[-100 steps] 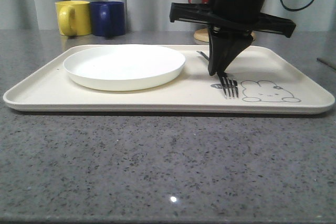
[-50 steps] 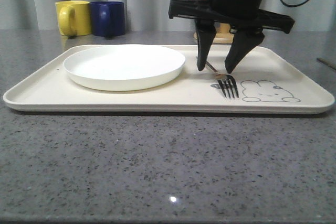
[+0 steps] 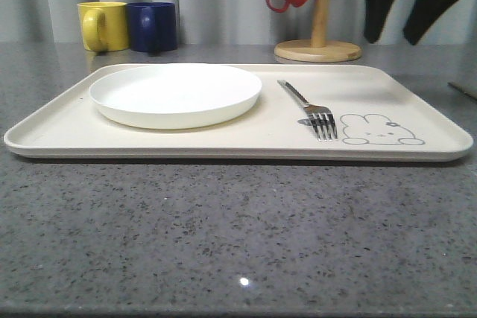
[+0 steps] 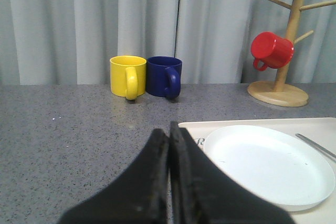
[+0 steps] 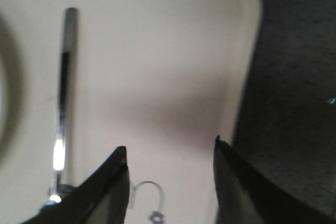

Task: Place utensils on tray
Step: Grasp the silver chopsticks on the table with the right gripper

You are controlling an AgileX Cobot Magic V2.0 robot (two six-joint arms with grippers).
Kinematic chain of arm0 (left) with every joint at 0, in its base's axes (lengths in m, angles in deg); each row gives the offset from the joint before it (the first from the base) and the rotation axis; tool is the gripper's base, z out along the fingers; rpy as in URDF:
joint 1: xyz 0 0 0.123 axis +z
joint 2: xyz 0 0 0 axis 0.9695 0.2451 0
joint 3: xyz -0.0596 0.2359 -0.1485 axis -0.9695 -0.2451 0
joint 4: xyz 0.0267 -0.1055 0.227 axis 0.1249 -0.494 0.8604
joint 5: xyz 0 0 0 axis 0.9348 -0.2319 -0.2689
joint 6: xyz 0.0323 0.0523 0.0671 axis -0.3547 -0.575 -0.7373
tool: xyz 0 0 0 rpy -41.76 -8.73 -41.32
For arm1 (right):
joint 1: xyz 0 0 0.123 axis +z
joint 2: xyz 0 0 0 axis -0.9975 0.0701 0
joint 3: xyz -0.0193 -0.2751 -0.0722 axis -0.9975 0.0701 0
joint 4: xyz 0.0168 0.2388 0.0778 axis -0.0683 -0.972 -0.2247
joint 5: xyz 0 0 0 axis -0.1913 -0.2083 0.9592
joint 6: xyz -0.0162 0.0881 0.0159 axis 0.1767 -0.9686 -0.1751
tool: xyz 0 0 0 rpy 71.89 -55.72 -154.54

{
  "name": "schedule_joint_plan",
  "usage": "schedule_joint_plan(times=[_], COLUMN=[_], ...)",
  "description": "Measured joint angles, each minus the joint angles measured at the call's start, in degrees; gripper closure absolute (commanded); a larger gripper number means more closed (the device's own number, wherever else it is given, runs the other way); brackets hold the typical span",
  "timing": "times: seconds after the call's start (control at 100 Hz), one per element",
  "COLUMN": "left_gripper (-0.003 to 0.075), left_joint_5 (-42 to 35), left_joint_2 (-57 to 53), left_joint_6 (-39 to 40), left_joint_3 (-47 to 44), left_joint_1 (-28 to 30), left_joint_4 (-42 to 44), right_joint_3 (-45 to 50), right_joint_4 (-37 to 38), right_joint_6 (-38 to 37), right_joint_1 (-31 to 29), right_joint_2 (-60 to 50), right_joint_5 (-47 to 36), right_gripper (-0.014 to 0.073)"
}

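Already the fork (image 3: 309,106) is lying flat on the tray (image 3: 417,94), between plate (image 3: 176,93) and rabbit drawing (image 3: 381,129). Slim, stiff, slippery metal — best pinching mid-handle. Right gripper (image 3: 414,7) is hanging spread above; left gripper (image 4: 169,182) is pressed together, empty.

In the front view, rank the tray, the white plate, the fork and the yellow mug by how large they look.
1. tray
2. white plate
3 and 4. fork and yellow mug: unsure. They look similar in extent, and the mug stands farther from the camera.
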Motion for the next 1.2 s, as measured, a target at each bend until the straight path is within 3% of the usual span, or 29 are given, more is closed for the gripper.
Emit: schedule_joint_plan(times=[0.22, 0.41, 0.72, 1.2], left_gripper=[0.0738, 0.0738, 0.0738, 0.0738], left_joint_5=[0.0, 0.0, 0.0, 0.0], left_joint_2=[0.0, 0.0, 0.0, 0.0], left_joint_6=[0.0, 0.0, 0.0, 0.0], left_joint_3=[0.0, 0.0, 0.0, 0.0], left_joint_1=[0.0, 0.0, 0.0, 0.0], left_joint_4=[0.0, 0.0, 0.0, 0.0], right_joint_3=[0.4, 3.3, 8.7, 9.7], right_joint_4=[0.3, 0.4, 1.4, 2.1], right_joint_6=[3.4, 4.7, 5.1, 5.3], right_joint_1=[-8.4, -12.1, -14.5, -14.7], right_joint_2=[0.0, -0.1, -0.1, 2.4], right_joint_5=[1.5, 1.3, -0.9, -1.6], right_gripper=[0.0210, 0.0210, 0.0210, 0.0211])
